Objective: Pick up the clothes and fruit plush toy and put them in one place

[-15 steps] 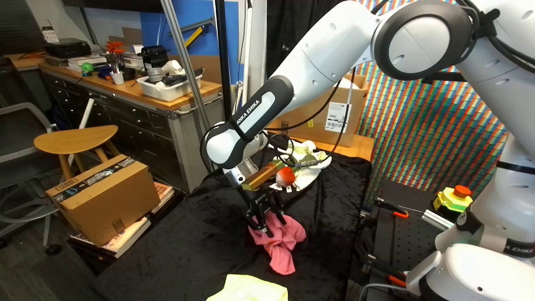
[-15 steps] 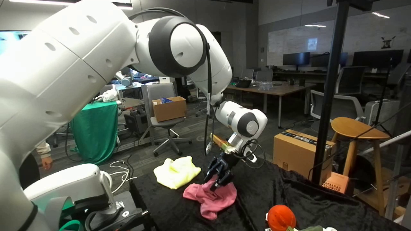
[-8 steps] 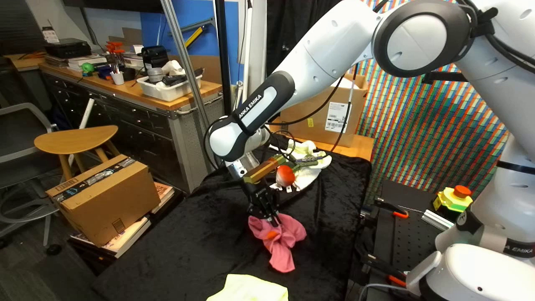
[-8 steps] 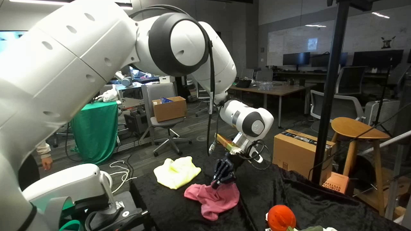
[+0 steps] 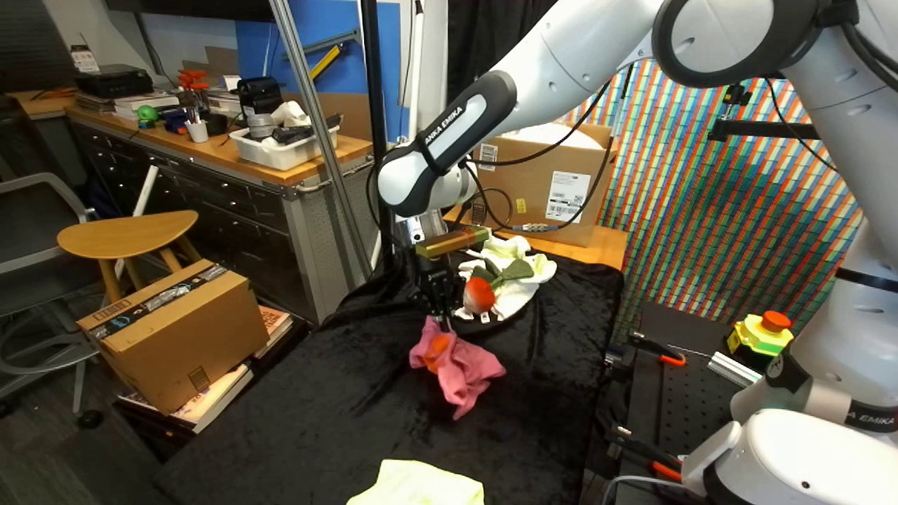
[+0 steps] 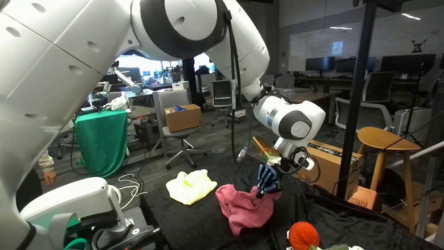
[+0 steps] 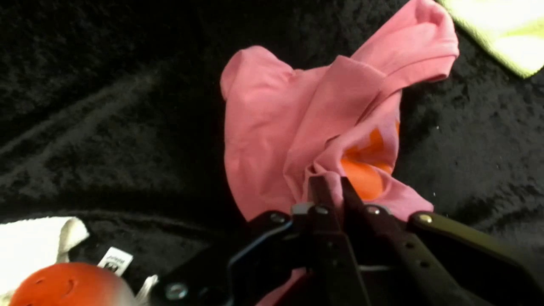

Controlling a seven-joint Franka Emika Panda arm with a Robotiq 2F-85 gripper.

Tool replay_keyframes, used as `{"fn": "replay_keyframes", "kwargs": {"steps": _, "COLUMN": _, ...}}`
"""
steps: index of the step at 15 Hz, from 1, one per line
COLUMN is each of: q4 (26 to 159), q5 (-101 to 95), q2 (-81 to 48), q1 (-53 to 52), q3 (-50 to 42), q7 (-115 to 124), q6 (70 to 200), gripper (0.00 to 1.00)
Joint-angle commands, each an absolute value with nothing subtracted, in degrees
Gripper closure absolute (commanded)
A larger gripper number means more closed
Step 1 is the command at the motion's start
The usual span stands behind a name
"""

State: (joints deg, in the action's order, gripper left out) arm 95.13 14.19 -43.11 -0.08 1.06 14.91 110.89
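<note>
In both exterior views, the glossy white robot arm (image 6: 52, 69) with dark grey joint covers reaches up to a large round white-and-grey elbow joint (image 5: 726, 31), cut by the top edge. From there the smooth white forearm (image 5: 561, 56) slopes down to the rounded white wrist (image 6: 296, 119) with its dark grey cover. Below, the black two-finger gripper (image 7: 330, 180) points downward at a slight tilt. In the wrist view, its slim dark fingers (image 7: 321, 194) lie nearly parallel in a tight pinch, dark hinged linkages (image 7: 459, 236) flaring on either side.
</note>
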Motion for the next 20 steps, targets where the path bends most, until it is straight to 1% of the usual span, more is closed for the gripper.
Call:
{"fn": "replay_keyframes", "kwargs": {"steps": 1, "q4": 103.85, "q5": 16.71, "q2": -34.28, "q1": 1.52, "q3": 0.25, "q7": 13.13, "q6": 118.65, "gripper": 0.92}}
{"fn": "replay_keyframes", "kwargs": {"steps": 5, "q4": 111.55, "q5": 17.06, "q2": -26.04, "q1": 2.43, "q3": -0.87, "q7": 13.61, "q6": 127.52, "gripper": 0.92}}
{"fn": "replay_keyframes", "kwargs": {"steps": 12, "q4": 123.07, "q5": 19.46, "q2": -13.21, "q1": 3.77, "q3": -2.51, "q7": 14.68, "q6": 138.4, "gripper": 0.92}}
{"fn": "replay_keyframes", "kwargs": {"steps": 16, "q4": 127.49, "q5": 19.8, "q2": -8.59, "q1": 4.01, "q3": -4.4, "q7": 18.85, "q6": 142.22, "gripper": 0.92}}
{"fn": "replay_keyframes", "kwargs": {"steps": 20, "q4": 130.4, "q5": 17.78, "q2": -6.64, "q1": 3.84, "q3": -6.74, "q7": 27.78, "q6": 145.55, "gripper": 0.92}}
